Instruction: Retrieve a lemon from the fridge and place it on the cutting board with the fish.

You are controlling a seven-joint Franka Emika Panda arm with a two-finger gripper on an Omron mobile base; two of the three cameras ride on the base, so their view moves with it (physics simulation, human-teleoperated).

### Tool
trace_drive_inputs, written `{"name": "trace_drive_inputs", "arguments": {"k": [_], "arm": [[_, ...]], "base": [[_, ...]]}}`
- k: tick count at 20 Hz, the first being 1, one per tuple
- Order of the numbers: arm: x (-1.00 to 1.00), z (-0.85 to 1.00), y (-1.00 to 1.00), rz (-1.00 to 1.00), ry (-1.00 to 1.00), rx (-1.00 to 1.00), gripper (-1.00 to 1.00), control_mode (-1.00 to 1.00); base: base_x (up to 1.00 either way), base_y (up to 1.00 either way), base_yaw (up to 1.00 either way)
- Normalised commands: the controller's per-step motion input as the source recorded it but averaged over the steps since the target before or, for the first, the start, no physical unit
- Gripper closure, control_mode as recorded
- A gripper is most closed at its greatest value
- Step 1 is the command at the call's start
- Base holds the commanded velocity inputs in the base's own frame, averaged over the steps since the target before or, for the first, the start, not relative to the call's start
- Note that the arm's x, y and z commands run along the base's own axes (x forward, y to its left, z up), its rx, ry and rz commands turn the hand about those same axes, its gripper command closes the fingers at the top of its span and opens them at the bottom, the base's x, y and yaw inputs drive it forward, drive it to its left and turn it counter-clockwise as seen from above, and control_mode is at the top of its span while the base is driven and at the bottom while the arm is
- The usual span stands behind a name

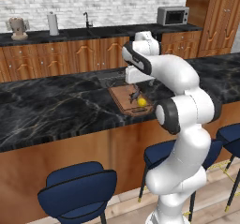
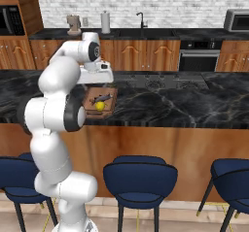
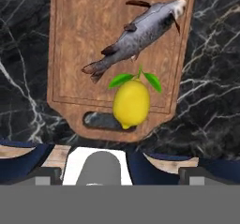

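Lemon (image 3: 131,103) on cutting board (image 3: 79,35) beside fish (image 3: 138,33) — claw (image 3: 120,177) wide open, empty.

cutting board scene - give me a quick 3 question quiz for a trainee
1. True or false: the lemon lies on the cutting board.
2. Beside the lemon on the board is: A) a knife B) a fish C) a cup.
3. In the hand view, which end of the board is the lemon at, with respect to its handle slot?

Key
1. True.
2. B.
3. The slot end; the lemon partly covers the slot.
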Motion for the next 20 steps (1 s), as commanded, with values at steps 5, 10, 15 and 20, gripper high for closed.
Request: {"name": "trace_drive_inputs", "arguments": {"k": [5,10,15,20], "arm": [[-1.0,0.01,0.0,-0.12,-0.06,0.01,-1.0,-1.0],[-1.0,0.29,0.0,-0.06,-0.07,0.0,-1.0,-1.0],[-0.94,0.18,0.0,-0.04,-0.08,0.0,-1.0,-1.0],[-0.83,0.23,0.0,-0.03,-0.09,0.0,-1.0,-1.0]], "base": [[0.0,0.0,0.0],[0.0,0.0,0.0],[0.0,0.0,0.0],[0.0,0.0,0.0]]}}
